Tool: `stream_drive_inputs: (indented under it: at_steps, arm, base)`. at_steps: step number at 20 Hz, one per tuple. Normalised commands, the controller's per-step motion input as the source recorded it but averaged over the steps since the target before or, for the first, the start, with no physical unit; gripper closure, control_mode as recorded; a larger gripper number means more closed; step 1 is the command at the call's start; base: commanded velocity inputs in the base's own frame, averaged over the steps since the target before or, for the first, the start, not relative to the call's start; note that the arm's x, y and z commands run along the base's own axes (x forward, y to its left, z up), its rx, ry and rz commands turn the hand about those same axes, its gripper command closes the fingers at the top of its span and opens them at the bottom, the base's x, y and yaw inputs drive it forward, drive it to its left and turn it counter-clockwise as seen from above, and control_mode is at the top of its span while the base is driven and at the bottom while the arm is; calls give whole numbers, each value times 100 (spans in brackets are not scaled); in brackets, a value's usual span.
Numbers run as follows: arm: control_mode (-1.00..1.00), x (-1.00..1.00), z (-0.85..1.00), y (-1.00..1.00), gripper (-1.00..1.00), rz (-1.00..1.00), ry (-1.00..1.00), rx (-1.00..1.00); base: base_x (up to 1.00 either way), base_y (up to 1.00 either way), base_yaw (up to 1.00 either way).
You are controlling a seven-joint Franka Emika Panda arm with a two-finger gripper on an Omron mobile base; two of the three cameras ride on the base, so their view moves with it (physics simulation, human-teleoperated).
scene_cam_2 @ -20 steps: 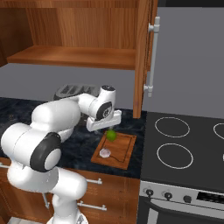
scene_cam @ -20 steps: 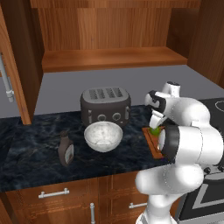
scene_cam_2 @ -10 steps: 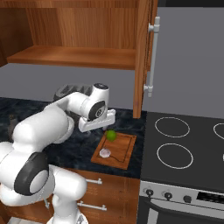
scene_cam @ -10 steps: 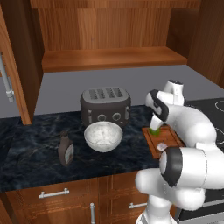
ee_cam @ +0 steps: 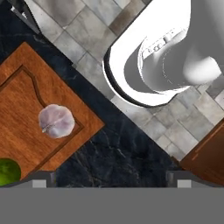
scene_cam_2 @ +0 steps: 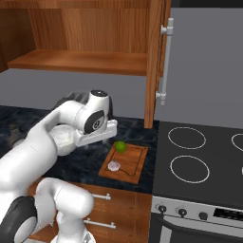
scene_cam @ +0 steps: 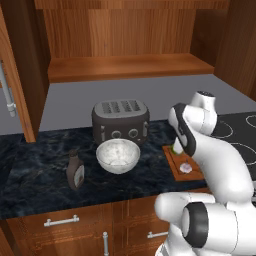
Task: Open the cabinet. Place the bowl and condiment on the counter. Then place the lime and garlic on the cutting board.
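Half the lime [ee_cam: 8,171] is cut off (garlic [ee_cam: 56,121] whole); jaws wide, empty.

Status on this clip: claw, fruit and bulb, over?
Claw open, empty. Small green lime and pale garlic bulb both on reddish-brown wooden cutting board. Marbled bowl and dark bottle on dark counter. Nothing blocking.

Lime [scene_cam: 176,148] mostly hidden behind arm in left base view; cut by bottom-left edge in hand view.
Cutting board [scene_cam: 176,161] partly covered by arm on right side; cropped at left edge in hand view.
Bowl [scene_cam_2: 60,140] partly hidden behind arm in right base view.
Condiment [scene_cam_2: 13,132] barely visible past arm, too small to make out there.
Gripper [ee_cam: 112,180] fingertips barely showing at bottom of hand view.
Cabinet [scene_cam: 125,40] cut off at top edge.
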Motion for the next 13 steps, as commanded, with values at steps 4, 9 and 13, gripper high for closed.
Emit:
stream_drive_inputs:
  at_steps: [4, 9, 13]
  arm:
    - [-100, -54, 22, 26, -100, -5, -1, 0]
    - [-100, -56, 20, 28, -100, -4, -2, 0]
    - [-100, -56, 20, 29, -100, -4, -3, 0]
  base:
    - [0, 0, 0]
    - [0, 0, 0]
    - [0, 0, 0]
